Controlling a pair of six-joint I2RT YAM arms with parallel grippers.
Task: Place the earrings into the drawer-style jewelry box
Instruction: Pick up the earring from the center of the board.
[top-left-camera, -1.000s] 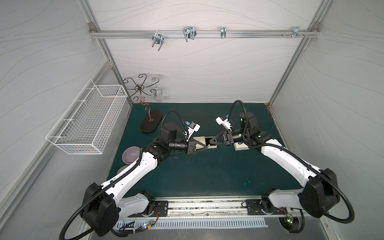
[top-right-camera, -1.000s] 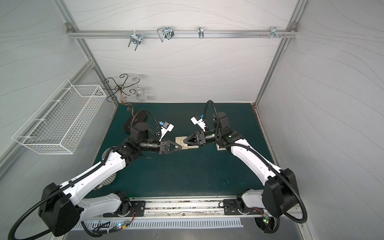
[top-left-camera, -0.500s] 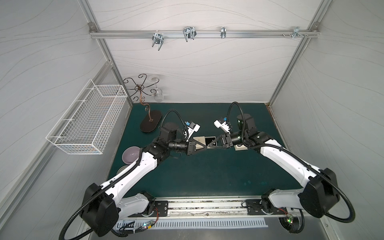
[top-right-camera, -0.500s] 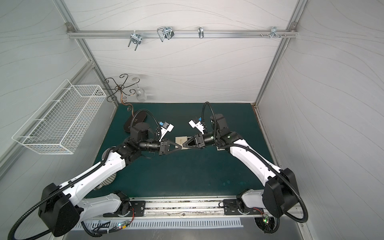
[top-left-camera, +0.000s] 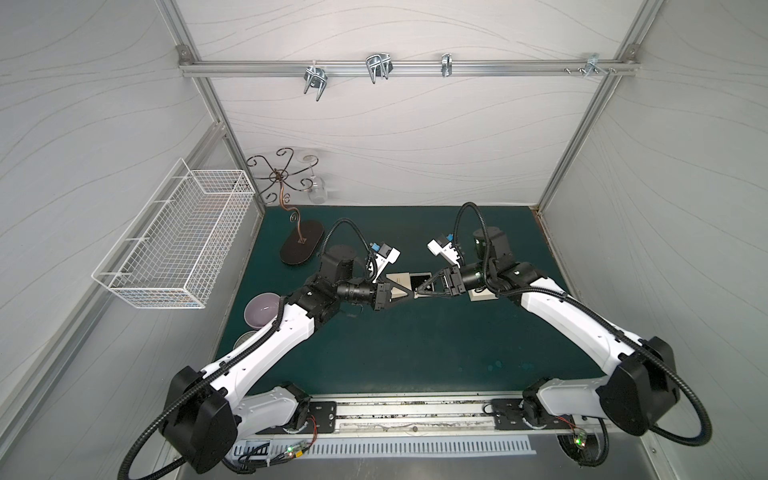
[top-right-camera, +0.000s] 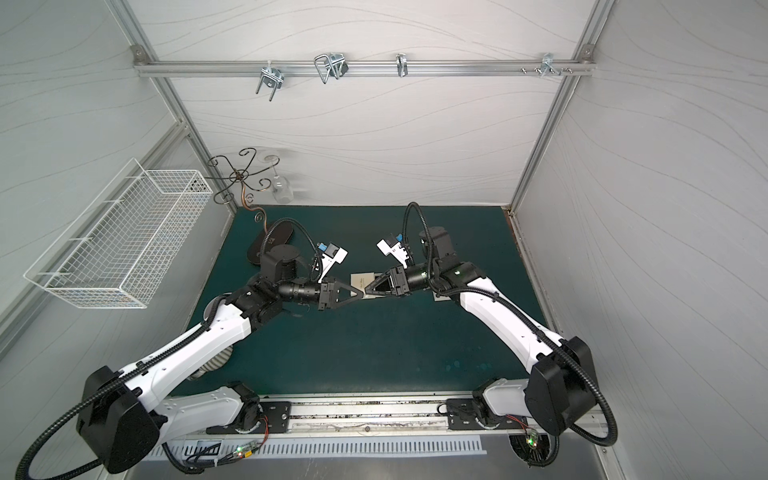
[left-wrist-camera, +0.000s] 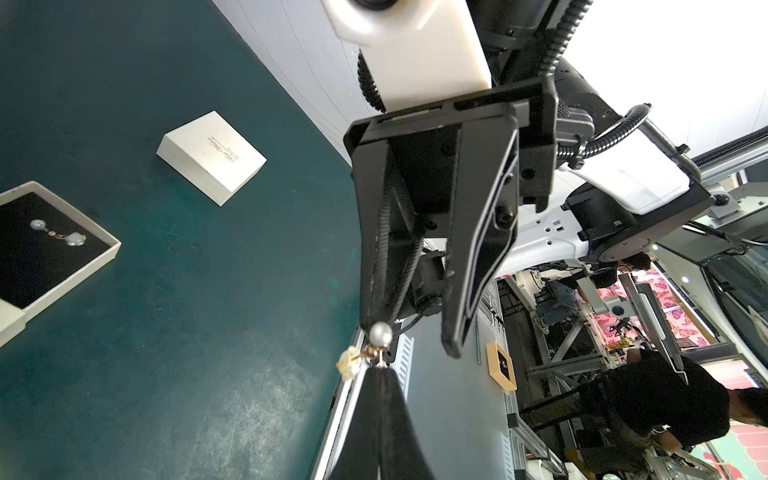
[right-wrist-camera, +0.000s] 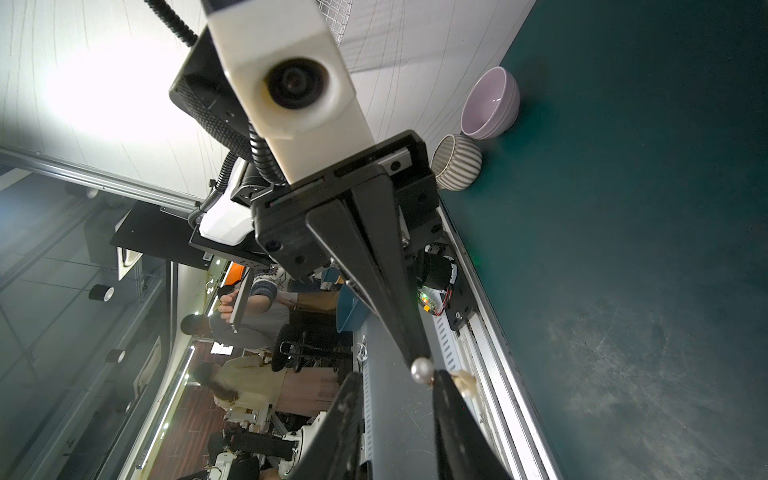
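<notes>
My left gripper (left-wrist-camera: 376, 368) is shut on an earring (left-wrist-camera: 381, 333), a pearl with a gold link and a pale flower, held above the mat. My right gripper (right-wrist-camera: 397, 374) faces it tip to tip and is open; the pearl (right-wrist-camera: 422, 368) sits between its fingers, against one of them. In both top views the two grippers (top-left-camera: 413, 294) (top-left-camera: 420, 290) meet just in front of the drawer-style jewelry box (top-left-camera: 398, 279). Its drawer (left-wrist-camera: 106, 253) is pulled out, and another earring (left-wrist-camera: 56, 232) lies on the black lining.
A closed white box (left-wrist-camera: 212, 156) lies on the green mat under the right arm (top-left-camera: 482, 296). A purple bowl (top-left-camera: 261, 309) and a striped bowl (right-wrist-camera: 456, 162) stand at the mat's left edge. A scrolled metal stand (top-left-camera: 301, 247) and a wire basket (top-left-camera: 174, 245) are at the back left.
The right gripper has moved left toward the left gripper until their tips meet at the earring. The left arm has stayed still.
</notes>
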